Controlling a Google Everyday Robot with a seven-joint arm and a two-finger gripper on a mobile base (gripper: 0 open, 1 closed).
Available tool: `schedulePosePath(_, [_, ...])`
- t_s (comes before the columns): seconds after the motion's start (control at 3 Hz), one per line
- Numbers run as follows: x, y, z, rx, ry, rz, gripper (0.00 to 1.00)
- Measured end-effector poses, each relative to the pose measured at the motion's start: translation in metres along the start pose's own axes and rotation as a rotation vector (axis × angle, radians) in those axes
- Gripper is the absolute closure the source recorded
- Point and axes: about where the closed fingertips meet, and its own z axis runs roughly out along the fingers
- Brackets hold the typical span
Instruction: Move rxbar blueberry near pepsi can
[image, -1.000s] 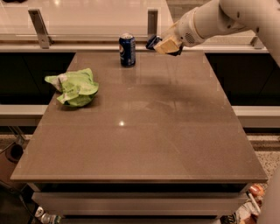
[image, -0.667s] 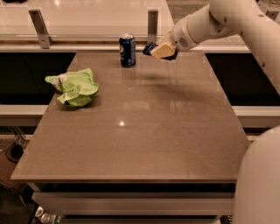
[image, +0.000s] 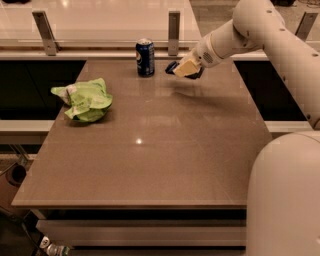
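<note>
Looks like the carry step rn: gripper (image: 184, 69) is clamped on the rxbar blueberry (image: 171, 67), up off the table (image: 150, 170) just right of the pepsi can (image: 145, 57), so next move imo = lower + let go.

Office-like railed counter (image: 150, 165); jaws above far edge.

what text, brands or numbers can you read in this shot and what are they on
No text here can be read as words.
pepsi can: a pale logo mark on its side, too blurred to read.
rxbar blueberry: only a dark blue end shows from the gripper holding it just right of the can; no lettering legible.
green chip bag: crumpled, print too blurred to read.
</note>
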Motion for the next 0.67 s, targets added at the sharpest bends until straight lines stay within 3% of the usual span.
schedulePosePath(0.67, [-0.005,-0.014,0.035,-0.049,0.001,0.002,1.00])
